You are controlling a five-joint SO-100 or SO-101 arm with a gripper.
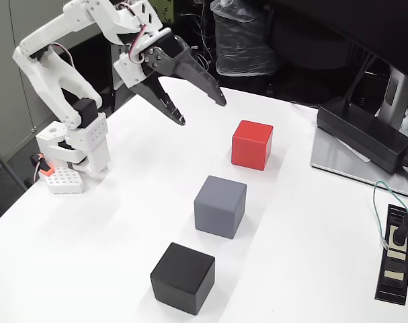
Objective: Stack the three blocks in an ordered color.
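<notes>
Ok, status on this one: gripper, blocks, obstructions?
Gripper open, airborne, empty. Red block, grey block, black block in a row, unstacked. Path clear.

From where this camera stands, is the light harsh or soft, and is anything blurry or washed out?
In the fixed view the light is soft: the red block, grey block and black block cast only faint shadows on the white table, which looks bright but not blown out. The open gripper is sharp; the dark background beyond the table loses detail.
</notes>
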